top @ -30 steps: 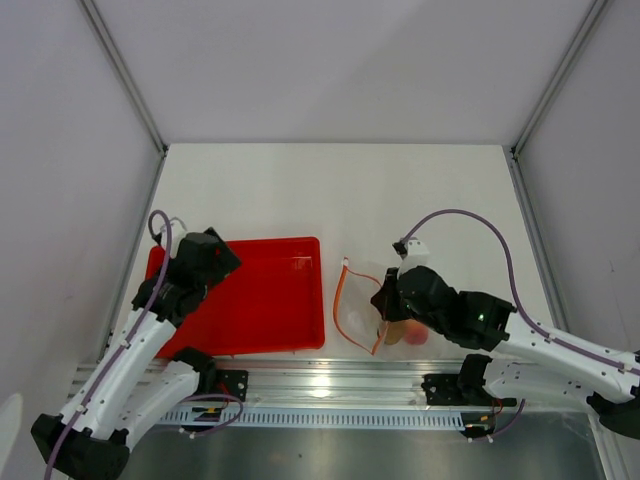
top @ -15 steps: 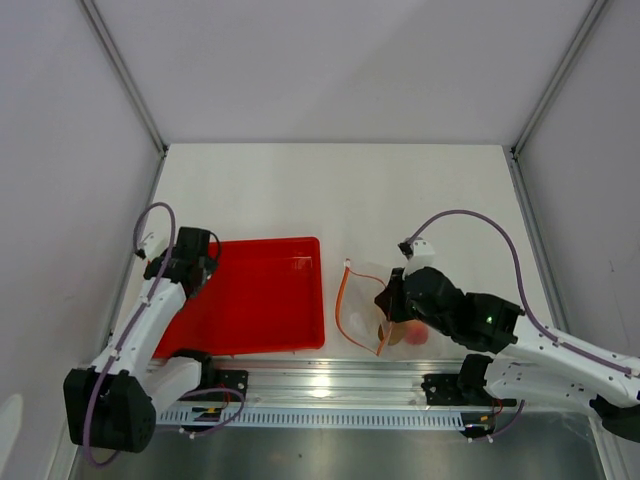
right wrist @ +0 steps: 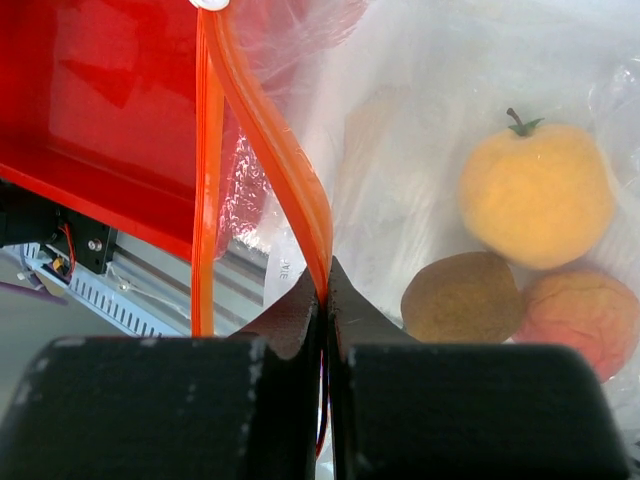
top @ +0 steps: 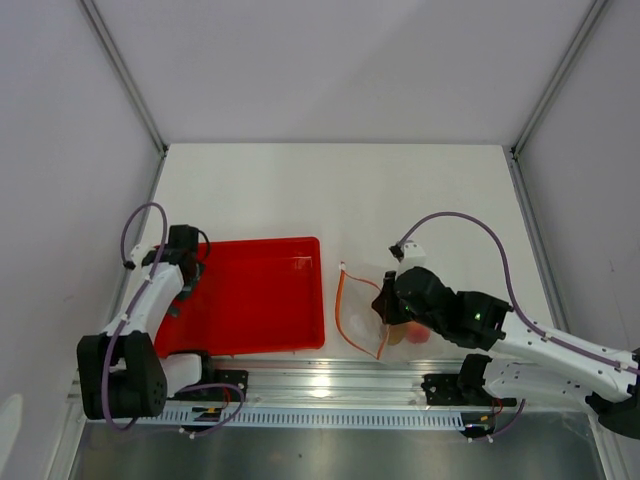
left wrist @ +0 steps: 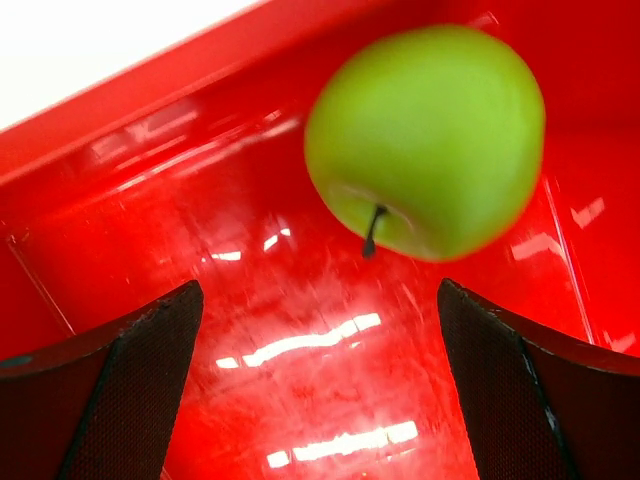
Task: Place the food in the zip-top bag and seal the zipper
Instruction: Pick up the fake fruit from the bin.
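Apple [left wrist: 425,140] sits in the tray [left wrist: 150,250] at frame left, just ahead of the left gripper [left wrist: 320,390], jaws spread wide; right of the tray is the bag [top: 358,315], with yellow fruit [right wrist: 535,195], brown fruit [right wrist: 462,297] and peach [right wrist: 585,310] inside; right gripper [right wrist: 325,300] pinched tight on the zipper [right wrist: 270,150].

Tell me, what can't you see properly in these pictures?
- Left wrist view: the green apple is blurry.
- Top view: that apple is out of sight, probably under the left gripper.
- Top view: the right gripper covers much of the zip-top bag.
- Right wrist view: the zipper runs off the top edge.
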You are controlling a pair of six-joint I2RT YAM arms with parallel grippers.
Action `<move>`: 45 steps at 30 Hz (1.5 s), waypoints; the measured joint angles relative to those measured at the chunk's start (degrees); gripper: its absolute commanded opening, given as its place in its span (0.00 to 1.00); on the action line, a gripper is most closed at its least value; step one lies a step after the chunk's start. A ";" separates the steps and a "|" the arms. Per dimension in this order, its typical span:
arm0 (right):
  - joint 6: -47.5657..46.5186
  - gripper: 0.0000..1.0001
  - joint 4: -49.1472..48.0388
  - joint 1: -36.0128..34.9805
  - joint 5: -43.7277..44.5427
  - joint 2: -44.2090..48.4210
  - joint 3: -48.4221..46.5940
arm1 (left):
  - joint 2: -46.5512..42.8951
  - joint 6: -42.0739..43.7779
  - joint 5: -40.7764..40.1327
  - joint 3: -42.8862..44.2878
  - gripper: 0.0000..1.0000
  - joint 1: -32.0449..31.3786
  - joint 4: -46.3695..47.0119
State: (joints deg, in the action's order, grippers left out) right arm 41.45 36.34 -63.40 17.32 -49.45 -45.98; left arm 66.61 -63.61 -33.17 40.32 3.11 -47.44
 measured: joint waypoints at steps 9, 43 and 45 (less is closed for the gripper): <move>0.02 0.00 1.51 0.33 -0.42 -0.55 0.00 | 4.20 0.70 3.76 0.42 0.99 6.95 5.09; -0.13 0.00 1.46 2.08 -3.30 -4.07 -0.02 | 1.27 -2.49 6.25 1.31 0.99 10.38 9.11; -0.13 0.00 1.44 2.10 -3.37 -4.15 -0.02 | -0.35 -2.93 6.10 1.31 1.00 10.43 9.11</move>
State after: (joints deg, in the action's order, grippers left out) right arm 41.32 37.78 -61.30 13.96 -53.60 -46.00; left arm 66.26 -66.54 -27.07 41.63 13.54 -38.33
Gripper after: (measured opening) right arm 0.003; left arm 0.994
